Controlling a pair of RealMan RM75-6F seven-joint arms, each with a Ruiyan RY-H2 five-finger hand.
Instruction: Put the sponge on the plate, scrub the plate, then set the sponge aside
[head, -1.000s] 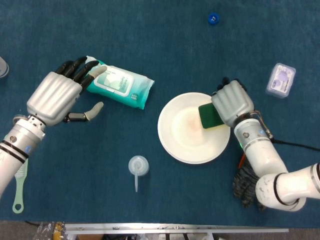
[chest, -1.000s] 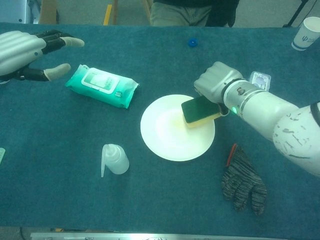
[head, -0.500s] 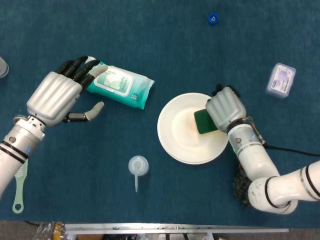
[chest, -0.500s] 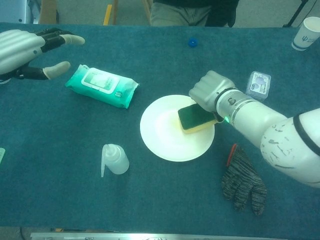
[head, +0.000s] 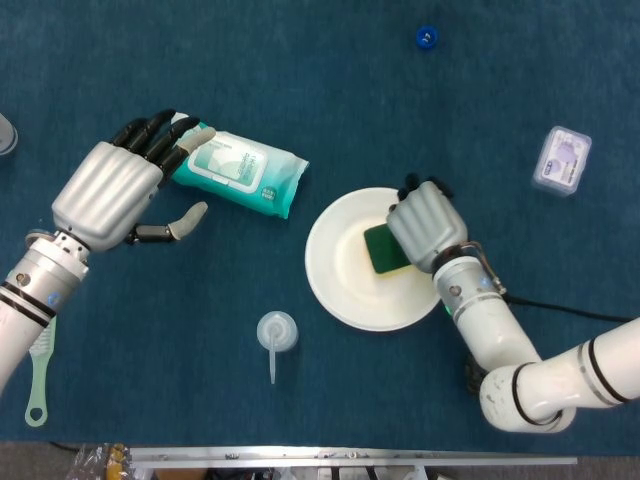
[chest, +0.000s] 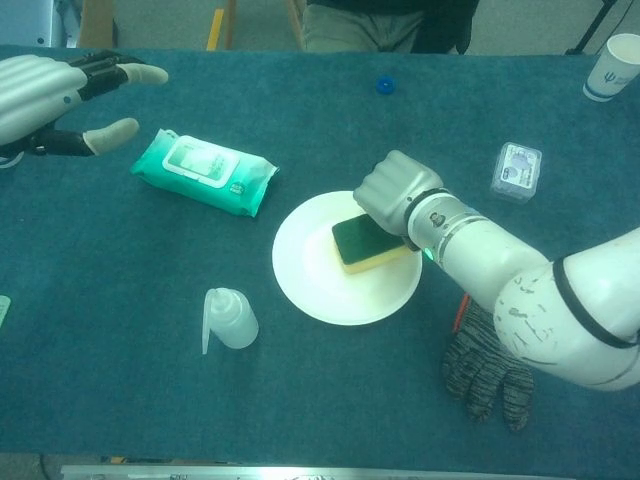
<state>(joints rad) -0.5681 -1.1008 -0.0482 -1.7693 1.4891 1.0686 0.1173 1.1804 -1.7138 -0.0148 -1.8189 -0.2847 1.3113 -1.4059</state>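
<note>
The right hand holds the sponge on the plate, scrubbing; next, more rubbing, while the left hand hangs open and empty.

The right hand covered the sponge's far side, so its fingers under there stayed hidden. The glove was mostly behind the forearm from overhead. A paper cup and a green brush were cut by the frame edges. Print on the small box was too small to read.
</note>
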